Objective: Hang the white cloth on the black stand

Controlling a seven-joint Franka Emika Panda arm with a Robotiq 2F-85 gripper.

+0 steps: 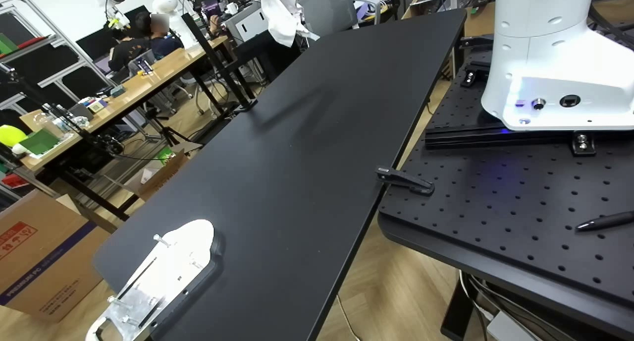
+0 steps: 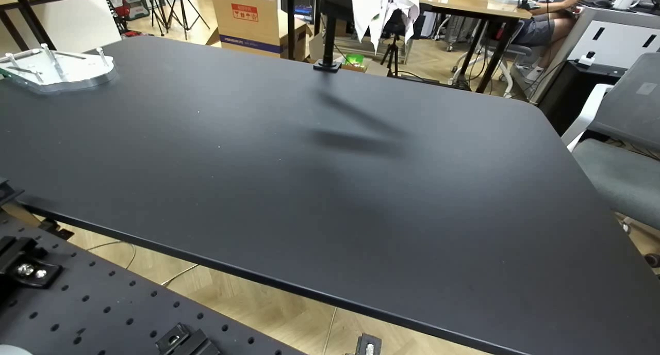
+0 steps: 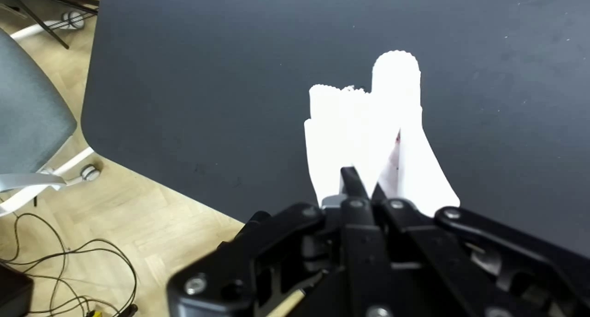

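Observation:
The white cloth [image 1: 280, 14] hangs in the air at the top of both exterior views, its lower corners drooping [image 2: 367, 9]. The black stand [image 2: 329, 40] is an upright post with a side bar, its base at the table's far edge; it also shows in an exterior view [image 1: 212, 53]. The cloth appears just right of the post and overlaps the side bar in view; I cannot tell whether they touch. In the wrist view, my gripper [image 3: 366, 183] has its fingers nearly together on the cloth [image 3: 345, 137], which spreads below. The stand is out of the wrist view.
A white plate with pegs [image 1: 173, 266] lies at one end of the black table [image 1: 297, 182]. A grey chair [image 2: 624, 112] stands beside the other end. The white robot base [image 1: 540, 53] is on a perforated board. A cardboard box [image 1: 49, 252] stands on the floor.

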